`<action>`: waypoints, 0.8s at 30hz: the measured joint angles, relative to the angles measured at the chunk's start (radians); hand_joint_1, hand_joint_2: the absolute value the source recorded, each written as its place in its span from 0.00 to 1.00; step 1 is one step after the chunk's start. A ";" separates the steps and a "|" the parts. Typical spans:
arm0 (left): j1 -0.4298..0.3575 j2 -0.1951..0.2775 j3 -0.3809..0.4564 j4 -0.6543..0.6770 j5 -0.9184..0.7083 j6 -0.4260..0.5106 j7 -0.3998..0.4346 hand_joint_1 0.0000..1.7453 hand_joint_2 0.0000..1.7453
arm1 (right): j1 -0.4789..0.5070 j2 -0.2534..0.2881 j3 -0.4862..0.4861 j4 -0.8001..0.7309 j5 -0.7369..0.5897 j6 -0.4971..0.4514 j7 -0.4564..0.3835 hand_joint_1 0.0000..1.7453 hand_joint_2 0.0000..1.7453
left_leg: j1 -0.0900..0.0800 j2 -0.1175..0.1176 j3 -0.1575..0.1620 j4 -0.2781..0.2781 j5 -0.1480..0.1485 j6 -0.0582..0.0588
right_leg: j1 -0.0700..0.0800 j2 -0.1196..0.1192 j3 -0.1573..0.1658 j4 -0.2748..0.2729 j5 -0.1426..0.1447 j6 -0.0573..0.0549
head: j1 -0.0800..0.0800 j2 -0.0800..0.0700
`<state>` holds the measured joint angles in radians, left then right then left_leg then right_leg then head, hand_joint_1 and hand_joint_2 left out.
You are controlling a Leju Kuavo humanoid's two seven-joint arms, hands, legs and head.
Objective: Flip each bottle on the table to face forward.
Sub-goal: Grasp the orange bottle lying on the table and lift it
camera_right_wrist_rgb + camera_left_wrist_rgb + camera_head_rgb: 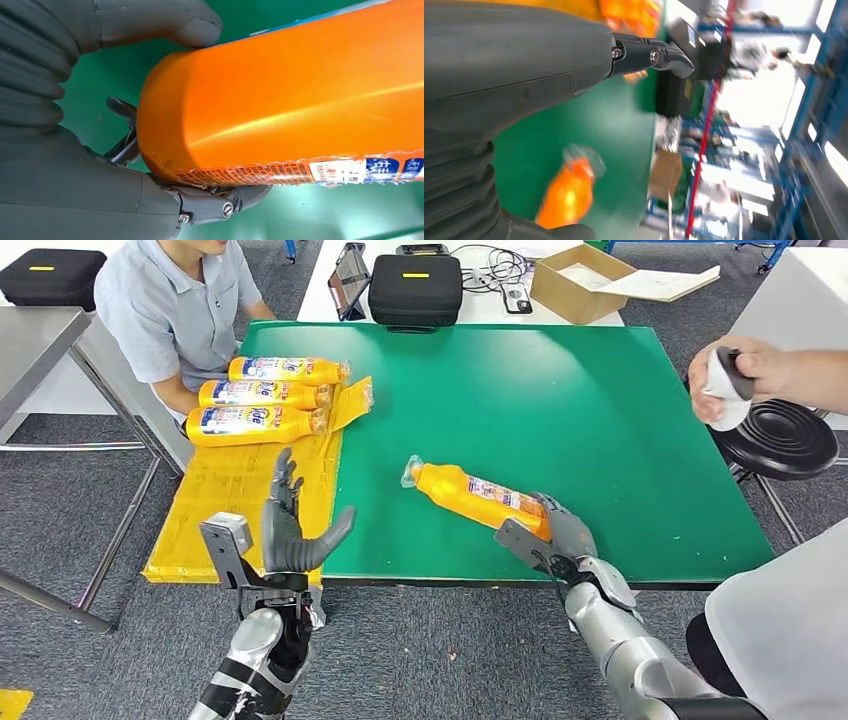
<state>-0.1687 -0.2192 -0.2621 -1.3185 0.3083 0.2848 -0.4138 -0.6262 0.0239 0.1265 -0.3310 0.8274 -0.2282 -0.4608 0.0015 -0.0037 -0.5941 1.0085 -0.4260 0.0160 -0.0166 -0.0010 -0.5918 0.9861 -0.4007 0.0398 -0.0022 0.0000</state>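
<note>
An orange bottle (478,496) lies on its side on the green table (560,400), its wrapped cap pointing to the far left. My right hand (556,530) grips its base; up close the thumb (165,22) and fingers wrap the bottle's (280,105) orange end, with the label edge along one side. My left hand (290,525) hovers open, fingers spread, above the yellow sheet at the table's near left. The same bottle (566,195) shows blurred in the left wrist view. Three more orange bottles (258,395) lie side by side at the far left.
A yellow sheet (230,500) lies on the table's left part. One person sits at the far left; another person's hand (735,380) holds a white object at the right, above a black stool (785,438). Black cases and a cardboard box (580,280) stand behind the table.
</note>
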 joint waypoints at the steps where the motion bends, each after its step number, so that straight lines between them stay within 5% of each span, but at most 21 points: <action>1: 0.006 0.000 0.008 -0.003 0.019 0.005 0.010 0.00 1.00 | 0.005 0.004 -0.015 -0.003 -0.032 0.000 -0.029 1.00 1.00 | 0.000 0.000 0.000 0.000 0.000 0.000 | 0.000 0.000 0.000 0.000 0.000 0.000 | 0.000 0.000; 7: 0.074 0.003 0.022 -0.031 0.088 -0.076 0.068 0.00 1.00 | 0.075 0.044 -0.115 -0.056 -0.258 0.032 -0.197 1.00 1.00 | 0.000 0.000 -0.006 0.000 0.000 0.000 | 0.000 0.000 -0.006 0.000 0.000 0.000 | 0.000 0.000; 14: 0.115 0.008 0.011 -0.038 0.103 -0.137 0.090 0.00 1.00 | 0.151 0.078 -0.137 -0.148 -0.394 0.061 -0.231 1.00 1.00 | 0.000 -0.001 -0.008 0.000 0.000 0.000 | 0.000 0.000 -0.008 0.000 -0.001 0.000 | 0.000 0.000; 18: 0.180 0.035 -0.055 -0.039 0.100 -0.272 0.105 0.00 1.00 | 0.349 0.152 -0.049 -0.474 -0.671 0.024 -0.238 1.00 1.00 | 0.000 -0.001 -0.017 0.000 -0.001 -0.001 | 0.000 0.000 -0.016 0.001 -0.002 0.002 | 0.000 0.000; 24: 0.183 0.048 -0.093 -0.043 0.103 -0.371 0.076 0.00 1.00 | 0.382 0.158 0.051 -0.581 -0.672 0.049 -0.238 1.00 1.00 | 0.000 -0.001 -0.017 0.000 0.000 -0.001 | 0.000 0.000 -0.016 0.001 -0.002 0.002 | 0.000 0.000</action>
<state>0.0145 -0.1710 -0.3554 -1.3616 0.4109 -0.0859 -0.3377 -0.2446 0.1820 0.1772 -0.9121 0.1559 -0.1787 -0.6989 0.0016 -0.0049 -0.6114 1.0084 -0.4265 0.0153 -0.0170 -0.0012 -0.6081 0.9869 -0.4026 0.0415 -0.0021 0.0000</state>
